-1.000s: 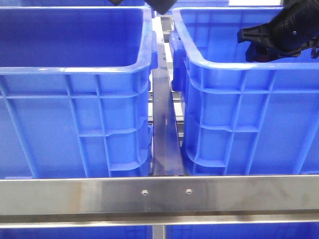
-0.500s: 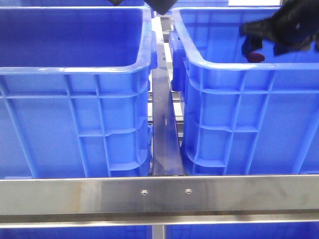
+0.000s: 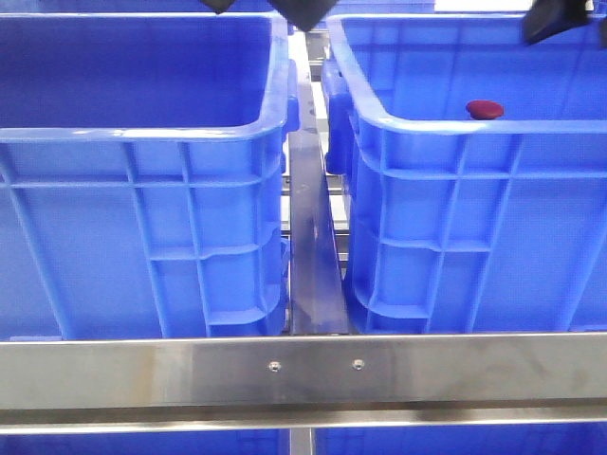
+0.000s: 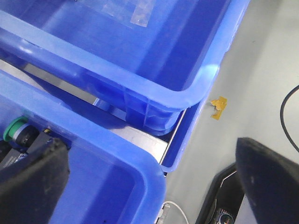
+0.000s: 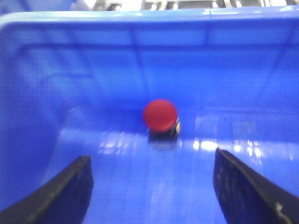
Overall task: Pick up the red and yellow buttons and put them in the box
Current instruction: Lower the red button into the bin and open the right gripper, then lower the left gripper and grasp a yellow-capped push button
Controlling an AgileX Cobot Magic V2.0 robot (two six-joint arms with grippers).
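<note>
Your right gripper (image 5: 152, 186) gapes wide and empty above the red button (image 5: 160, 115) in the box (image 3: 455, 128); the yellow one is unseen, so you risk missing it.

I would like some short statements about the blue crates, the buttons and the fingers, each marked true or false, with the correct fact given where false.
1. The dark red round plastic button lies inside the right blue plastic crate. True.
2. The right gripper holds the red button. False: its fingers are open and apart from it.
3. A yellow button sits beside the red one. False: none is visible there.
4. The left gripper is open and empty. True.
</note>
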